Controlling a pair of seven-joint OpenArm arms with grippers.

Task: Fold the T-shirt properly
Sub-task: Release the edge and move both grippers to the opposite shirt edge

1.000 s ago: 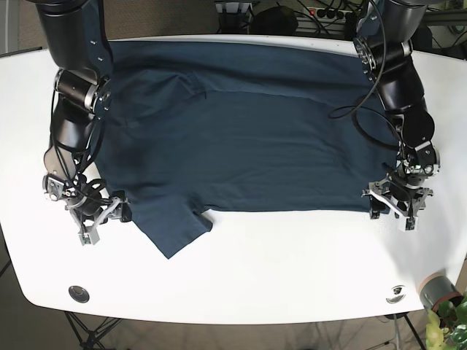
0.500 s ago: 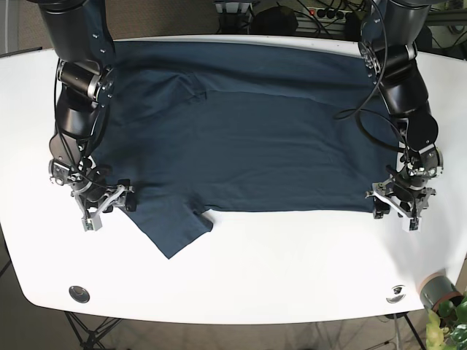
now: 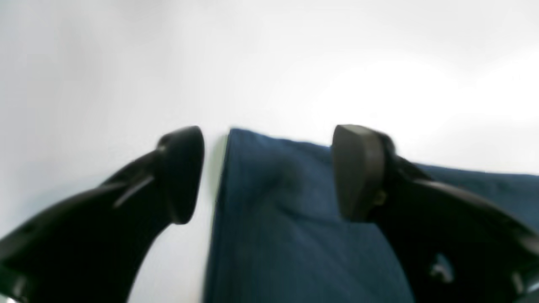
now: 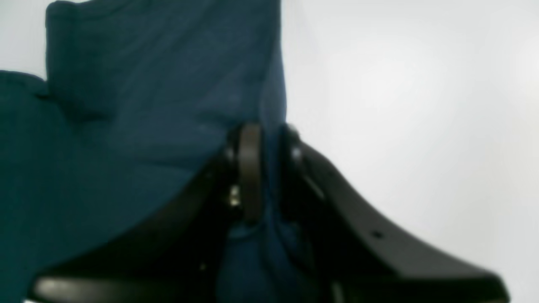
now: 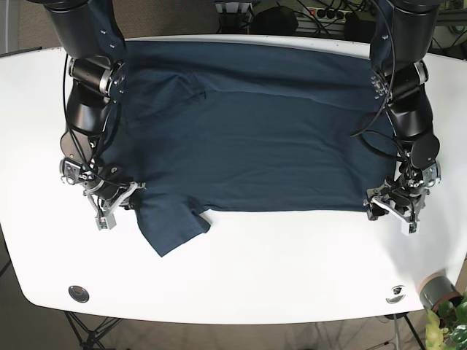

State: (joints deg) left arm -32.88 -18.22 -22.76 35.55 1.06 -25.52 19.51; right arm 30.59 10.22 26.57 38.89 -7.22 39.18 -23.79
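Navy cloth fills the lower middle of the left wrist view: a corner of the T-shirt [image 3: 273, 219] is seen lying flat on the white desk [image 3: 294, 63]; the left pincer [image 3: 269, 172] is released, its two dark fingers [image 3: 181, 172] set wide apart, one over bare desk just beside the shirt's edge, the other over the fabric; nothing is gripped between them.

From the right wrist view, the right pincer [image 4: 267, 168] is shown clenched on the T-shirt [image 4: 147, 105]; a fold of fabric at the sleeve edge is pinched between the two nearly closed fingers [image 4: 250, 168]; the sleeve's hem corner is seen at the upper left, and bare desk [image 4: 421, 105] lies to the right.

From the base view, the T-shirt [image 5: 248, 131] is seen spread across the far half of the desk [image 5: 255, 277], one sleeve pointing toward the near edge; the right pincer [image 5: 117, 200] is placed at that sleeve's outer edge, the left pincer [image 5: 394, 204] at the shirt's opposite near corner; a round grey fitting [image 5: 78, 293] is set into the desk near its front edge.
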